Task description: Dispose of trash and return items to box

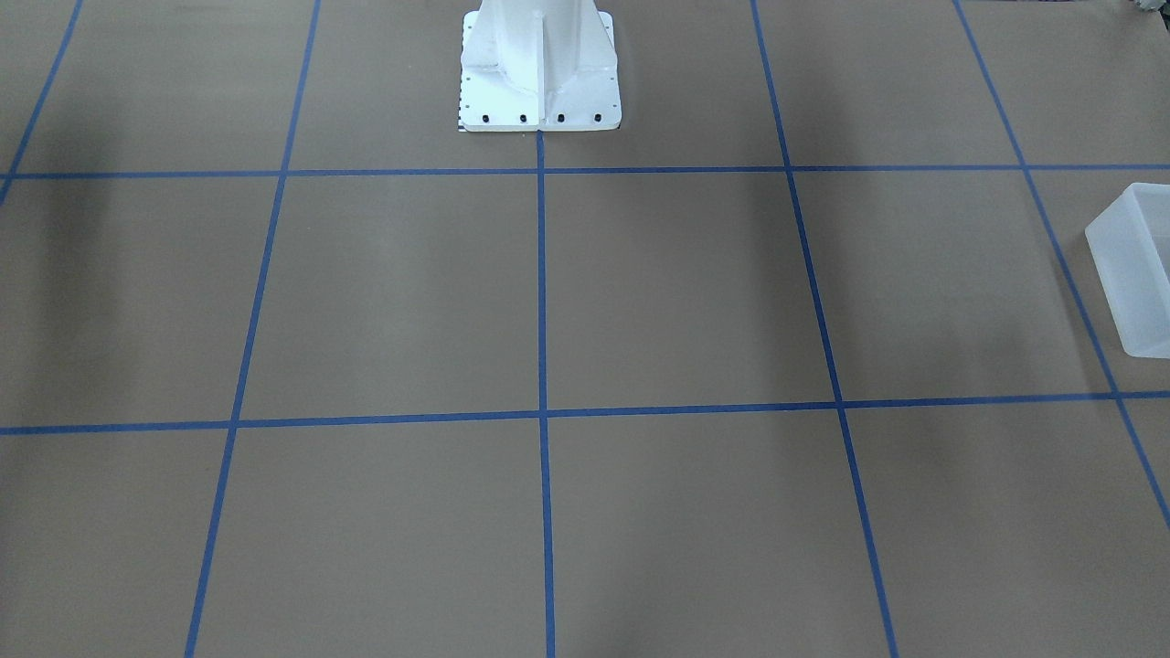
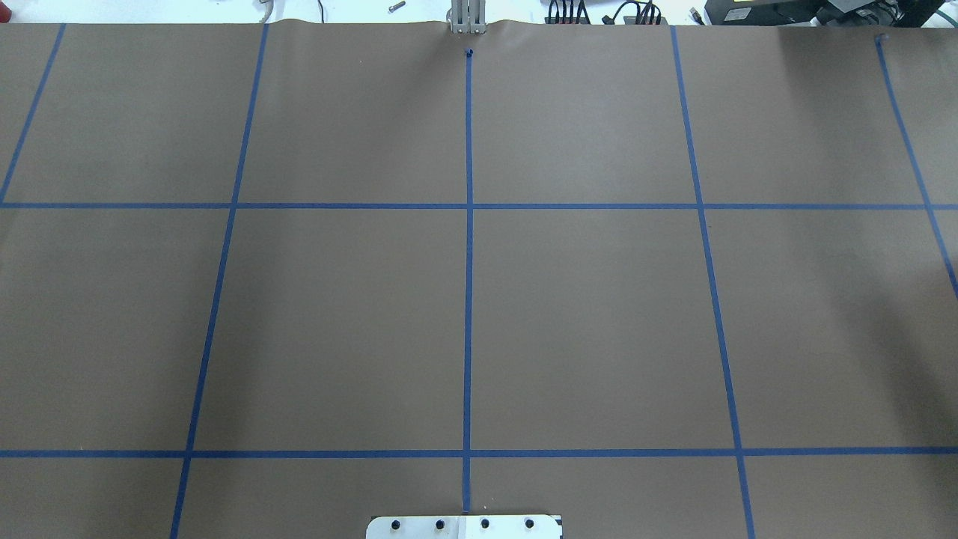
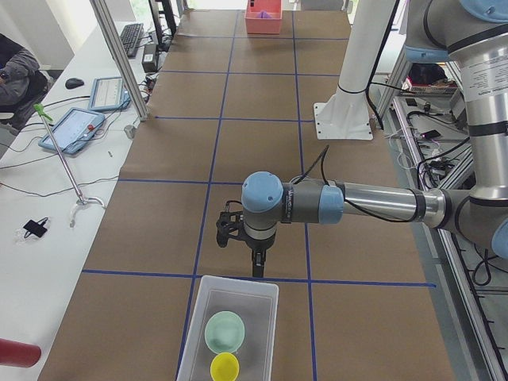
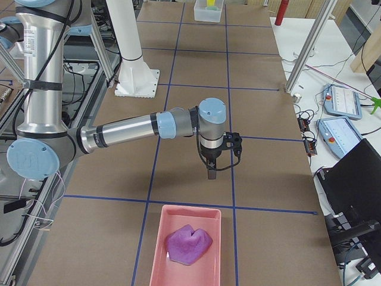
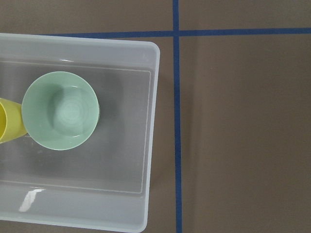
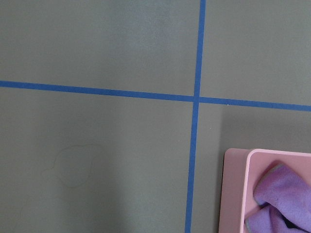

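Cup (image 5: 9, 127) and bowl (image 5: 60, 110) sit inside the box (image 5: 150, 121) at the bench's left end. I judge the task finished, so only parking the arms remains. I can't tell whether left tool (image 3: 256, 270) or right tool (image 4: 211, 174) is open.

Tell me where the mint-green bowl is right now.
In the left wrist view, the mint-green bowl sits inside the frosted white bin, right beside the yellow cup, at the table's end on the robot's left.

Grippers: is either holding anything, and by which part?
Neither left gripper nor right gripper shows anything held: yellow cup and green bowl sit in the box, purple cloth in the pink tray.
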